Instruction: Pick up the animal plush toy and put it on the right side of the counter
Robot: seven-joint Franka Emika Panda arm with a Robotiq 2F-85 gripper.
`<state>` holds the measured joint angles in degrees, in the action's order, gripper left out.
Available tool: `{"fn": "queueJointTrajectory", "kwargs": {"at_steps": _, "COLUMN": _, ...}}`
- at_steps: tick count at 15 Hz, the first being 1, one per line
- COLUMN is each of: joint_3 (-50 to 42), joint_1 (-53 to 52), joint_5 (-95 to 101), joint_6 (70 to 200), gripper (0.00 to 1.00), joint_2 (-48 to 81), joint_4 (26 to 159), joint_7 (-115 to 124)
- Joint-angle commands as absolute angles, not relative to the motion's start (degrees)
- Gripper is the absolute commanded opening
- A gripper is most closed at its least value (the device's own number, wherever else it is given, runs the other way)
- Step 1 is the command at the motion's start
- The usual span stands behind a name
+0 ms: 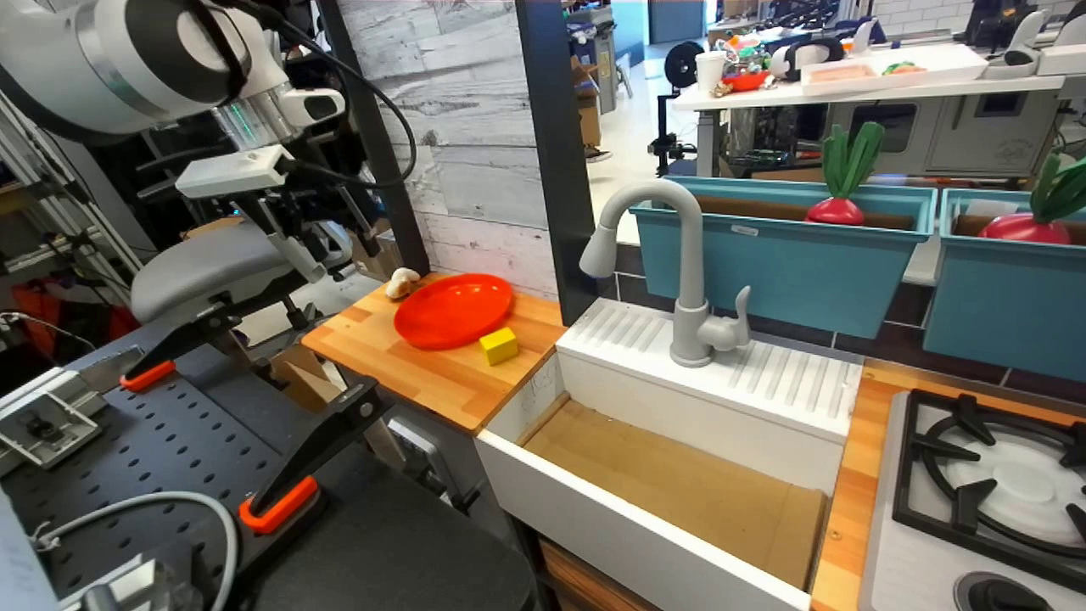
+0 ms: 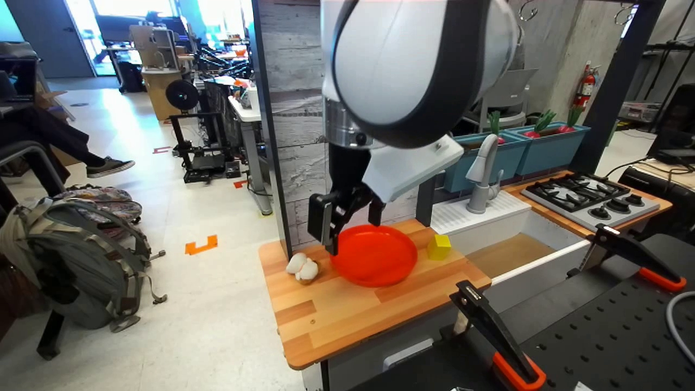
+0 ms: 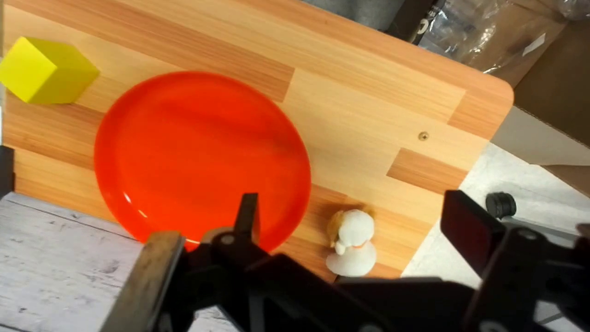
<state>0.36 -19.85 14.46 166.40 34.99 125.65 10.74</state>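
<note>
The animal plush toy is small and white with tan parts and an orange band at its neck. It sits near the back corner of the wooden counter (image 2: 347, 326) in both exterior views, as plush toy (image 1: 402, 283) and plush toy (image 2: 302, 267). In the wrist view the plush toy (image 3: 354, 240) shows between the fingers, below them on the wood. My gripper (image 3: 352, 203) is open and empty. In both exterior views the gripper (image 1: 344, 255) (image 2: 353, 236) hangs above counter height, apart from the toy. The counter's other section (image 1: 840, 501) lies beyond the sink.
A red plate (image 3: 203, 157) lies beside the toy, with a yellow block (image 3: 48, 71) past it. A whitewashed wood wall (image 1: 484, 195) rises behind. A white sink (image 1: 645, 518) with a grey faucet (image 1: 691, 280) follows, then a stove (image 1: 1001, 484). Black clamps (image 2: 494, 331) stand in front.
</note>
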Motion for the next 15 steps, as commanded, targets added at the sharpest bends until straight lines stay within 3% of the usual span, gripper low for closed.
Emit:
{"fn": "queueJointTrajectory", "kwargs": {"at_steps": 1, "joint_3": -2.3, "joint_1": -24.0, "joint_5": 14.1, "joint_6": 168.2, "gripper": 1.0, "joint_2": 44.9, "joint_4": 115.8, "joint_7": 11.2}}
{"fn": "queueJointTrajectory", "kwargs": {"at_steps": 10, "joint_3": -2.3, "joint_1": -25.4, "joint_5": 11.6, "joint_6": 166.5, "gripper": 1.0, "joint_2": 59.3, "joint_4": 96.7, "joint_7": 10.7}}
{"fn": "queueJointTrajectory", "kwargs": {"at_steps": 11, "joint_3": -2.2, "joint_1": -25.3, "joint_5": 11.2, "joint_6": 166.3, "gripper": 0.95, "joint_2": 60.4, "joint_4": 95.2, "joint_7": 10.7}}
{"fn": "queueJointTrajectory", "kwargs": {"at_steps": 12, "joint_3": -2.5, "joint_1": -25.4, "joint_5": 10.9, "joint_6": 166.1, "gripper": 0.74, "joint_2": 61.3, "joint_4": 94.0, "joint_7": 10.8}}
{"fn": "queueJointTrajectory", "kwargs": {"at_steps": 15, "joint_3": -2.8, "joint_1": -25.4, "joint_5": 10.2, "joint_6": 166.1, "gripper": 0.63, "joint_2": 63.2, "joint_4": 91.5, "joint_7": 10.8}}
